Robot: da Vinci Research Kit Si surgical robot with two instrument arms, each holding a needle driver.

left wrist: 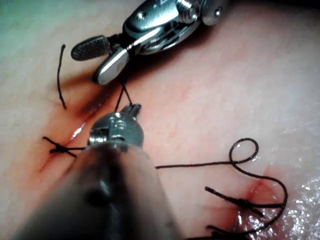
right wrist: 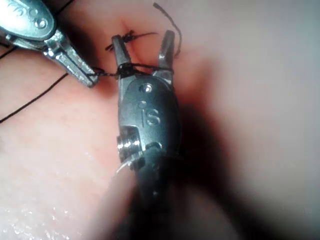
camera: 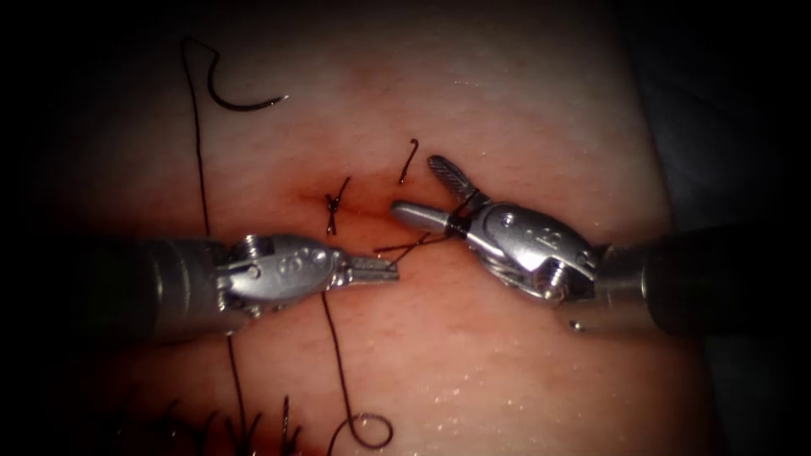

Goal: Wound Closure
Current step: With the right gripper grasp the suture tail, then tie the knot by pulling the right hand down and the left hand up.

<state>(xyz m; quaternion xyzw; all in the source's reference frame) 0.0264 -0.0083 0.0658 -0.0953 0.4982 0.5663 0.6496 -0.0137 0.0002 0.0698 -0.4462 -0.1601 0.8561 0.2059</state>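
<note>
The needle lies free on the tissue, far and well left of the cut, with neither tool on it and none of it in the tissue. It rests flat, its curve opening toward the far side, its long axis running left to right and the fine tip toward the right; the thread leaves its left end and runs down toward the near side. My read is that it is light, stiff and slick, best gripped on the body of the curve, away from the tip and from the thread end. The left tool sits just near of the cut with its jaws pinched together on the thread, and a dark strand crosses from there to the right tool. That tool's jaws stand wide apart, one over the cut and one angled far, with thread looped around their base (the right wrist view shows the strand across the hinge, not clamped). A tied knot sits on the cut just left of the tools, and a short cut end stands far of it. The thread looks limp and thin and will probably tangle; a coil lies near.
</note>
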